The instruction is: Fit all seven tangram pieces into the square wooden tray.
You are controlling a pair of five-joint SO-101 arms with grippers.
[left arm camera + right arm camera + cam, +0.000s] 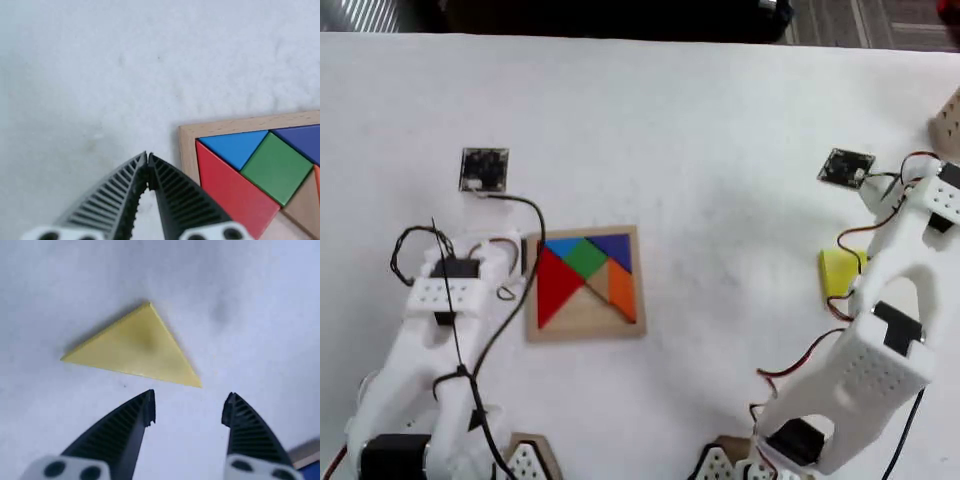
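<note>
Seen from above, the square wooden tray (582, 322) is partly filled, and the yellow triangle (839, 271) lies well apart from it on the table (720, 130). At the left wrist, the left gripper (148, 170) has its jaws pressed together on nothing (tips touching), with the tray's corner just ahead, off to one side. At the right wrist, the right gripper (189, 407) gapes wide and empty, and the triangle lies flat just beyond its tips.
</note>
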